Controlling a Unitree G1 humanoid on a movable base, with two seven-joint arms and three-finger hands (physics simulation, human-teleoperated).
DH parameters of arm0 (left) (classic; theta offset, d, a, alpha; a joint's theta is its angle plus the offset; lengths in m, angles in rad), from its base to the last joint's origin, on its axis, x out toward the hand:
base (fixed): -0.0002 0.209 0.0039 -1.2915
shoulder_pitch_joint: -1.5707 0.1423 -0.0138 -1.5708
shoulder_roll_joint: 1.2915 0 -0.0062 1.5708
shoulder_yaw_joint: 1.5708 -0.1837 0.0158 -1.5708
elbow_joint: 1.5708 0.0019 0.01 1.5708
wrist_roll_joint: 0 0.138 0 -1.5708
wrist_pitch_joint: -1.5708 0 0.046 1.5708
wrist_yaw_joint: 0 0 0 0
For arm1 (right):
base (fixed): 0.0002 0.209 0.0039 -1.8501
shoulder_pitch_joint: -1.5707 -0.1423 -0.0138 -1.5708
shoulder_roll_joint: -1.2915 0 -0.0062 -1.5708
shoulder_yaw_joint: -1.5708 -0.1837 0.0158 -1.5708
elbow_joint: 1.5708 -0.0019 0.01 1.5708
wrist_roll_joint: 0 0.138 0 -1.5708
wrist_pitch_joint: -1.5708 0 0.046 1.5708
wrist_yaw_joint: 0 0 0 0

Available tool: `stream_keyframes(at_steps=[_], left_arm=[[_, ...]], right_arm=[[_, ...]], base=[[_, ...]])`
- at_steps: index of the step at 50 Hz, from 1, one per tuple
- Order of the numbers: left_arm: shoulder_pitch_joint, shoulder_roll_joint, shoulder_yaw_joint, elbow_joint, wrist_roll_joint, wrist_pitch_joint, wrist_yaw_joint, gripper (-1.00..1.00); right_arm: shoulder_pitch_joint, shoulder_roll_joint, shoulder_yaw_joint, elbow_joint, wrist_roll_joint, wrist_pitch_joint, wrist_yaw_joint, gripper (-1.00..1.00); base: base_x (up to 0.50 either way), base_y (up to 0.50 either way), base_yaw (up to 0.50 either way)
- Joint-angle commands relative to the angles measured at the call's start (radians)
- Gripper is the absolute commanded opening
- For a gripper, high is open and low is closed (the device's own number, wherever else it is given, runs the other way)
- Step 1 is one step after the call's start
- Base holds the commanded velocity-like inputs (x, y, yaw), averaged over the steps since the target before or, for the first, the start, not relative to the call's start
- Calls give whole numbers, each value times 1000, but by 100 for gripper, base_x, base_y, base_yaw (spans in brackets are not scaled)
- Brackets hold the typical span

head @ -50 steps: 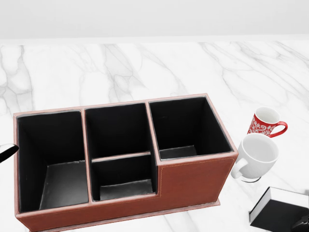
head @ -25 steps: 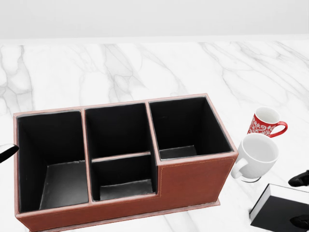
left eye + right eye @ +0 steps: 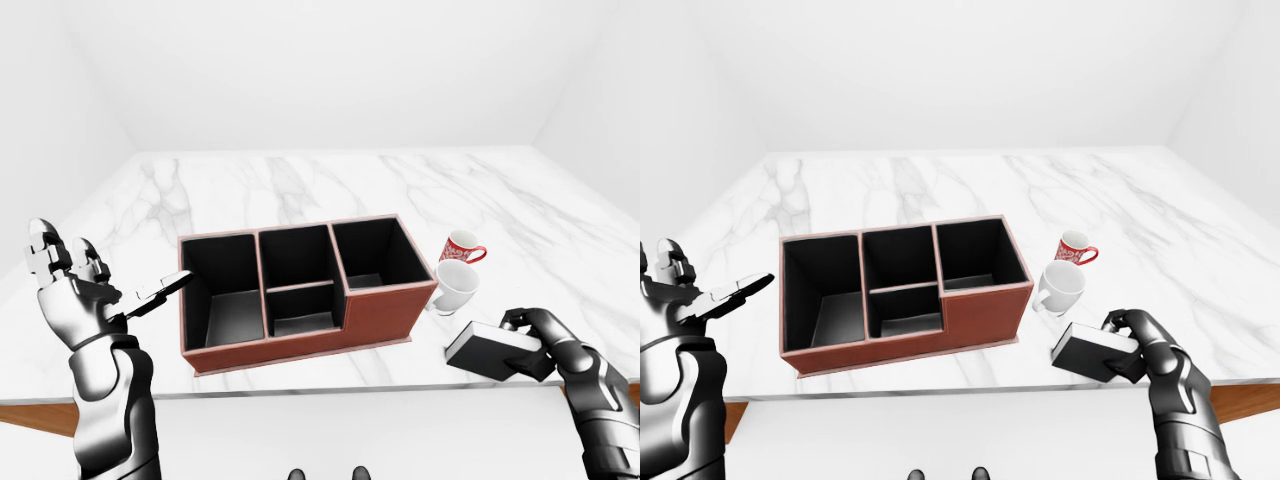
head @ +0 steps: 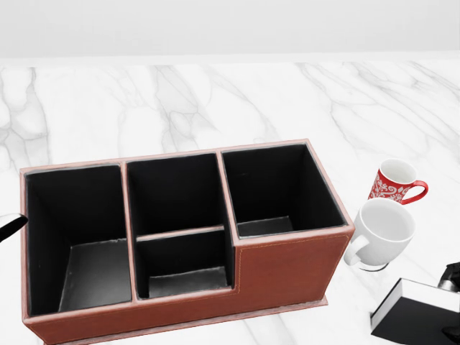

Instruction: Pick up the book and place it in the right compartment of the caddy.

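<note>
The book (image 3: 492,349) is black with a white page edge and lies on the marble table near its lower edge, right of the caddy. My right hand (image 3: 530,338) is shut on the book's right end, fingers over the top and thumb underneath. In the head view much of the book and parts of the dark fingers (image 4: 451,276) show at the bottom right. The reddish-brown caddy (image 4: 287,266) has black compartments, and the right one (image 4: 264,226) holds nothing. My left hand (image 3: 95,285) is raised open to the left of the caddy, holding nothing.
A white mug (image 4: 382,231) and a red patterned mug (image 4: 394,182) stand just right of the caddy, between it and the book. The table's wooden edge (image 3: 40,415) runs along the bottom of the left-eye view. White walls enclose the room.
My right hand's fingers came into the head view over the book's right end and settled onto it. The book has barely shifted. The left hand and caddy stayed put.
</note>
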Motion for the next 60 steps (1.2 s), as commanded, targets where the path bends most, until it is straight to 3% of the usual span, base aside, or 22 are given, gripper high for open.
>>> stream_keyframes(at_steps=[1,20,31,37,41,44,47,52,60], left_arm=[[0,0,-2,3,1,0,0,100],[1,-1,-3,11,2,-2,-1,100],[-1,0,-2,18,3,-6,-2,100],[-2,2,-2,21,2,-6,-1,100],[-3,3,-3,14,4,0,1,100],[-3,1,-5,14,7,0,1,100],[-2,1,-5,11,7,0,1,100],[-5,2,-4,15,6,0,1,100],[-5,2,-5,15,8,0,2,100]], right_arm=[[54,42,-10,-121,17,30,62,-100],[136,132,-203,-792,-90,30,351,-100],[120,149,-264,-1059,-122,30,404,-100],[58,172,-186,-1211,-170,30,404,-100],[-40,142,-130,-1314,-208,30,404,-100],[-167,112,-38,-1327,-258,30,404,-100],[-278,93,21,-1303,-290,30,404,-100],[-489,127,122,-1178,-284,30,404,-100],[-654,178,196,-973,-261,30,404,-100]], base=[[0,0,0],[0,0,0],[0,0,0],[0,0,0],[0,0,0],[0,0,0],[0,0,0],[0,0,0],[0,0,0]])
